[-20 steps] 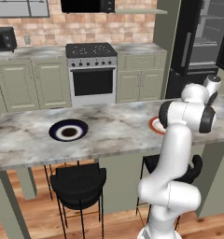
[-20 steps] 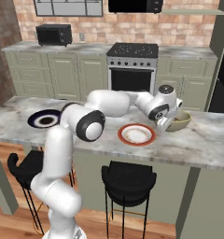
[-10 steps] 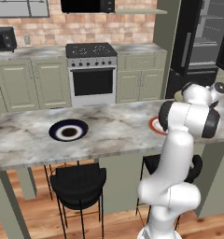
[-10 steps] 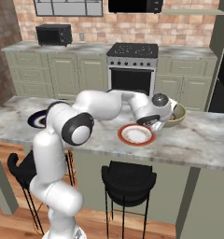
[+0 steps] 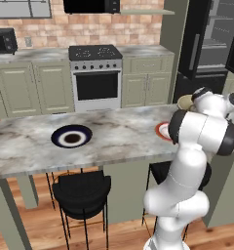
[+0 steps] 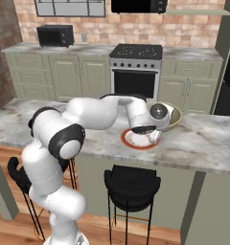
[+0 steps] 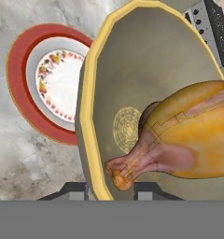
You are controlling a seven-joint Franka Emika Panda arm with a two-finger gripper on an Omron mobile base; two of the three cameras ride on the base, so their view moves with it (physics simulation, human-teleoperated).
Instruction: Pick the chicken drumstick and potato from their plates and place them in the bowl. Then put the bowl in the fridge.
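The tan bowl has its yellow rim running between my gripper's two fingertips, which are shut on it. The chicken drumstick lies inside the bowl, its bone end toward the fingers. The potato is hidden. In the right base view my gripper hangs over the orange-red plate, with the bowl tilted just behind the hand. That plate is bare, and the bowl overlaps its edge. The navy plate lies bare on the left of the counter.
The tall black fridge stands open at the back right, grey shelves showing. A steel oven sits in the far cabinets. Black stools stand under the marble counter's near edge.
My gripper has carried the bowl a little left, over the edge of the orange-red plate. The arm's elbow has swung lower and nearer. The plates have not moved.
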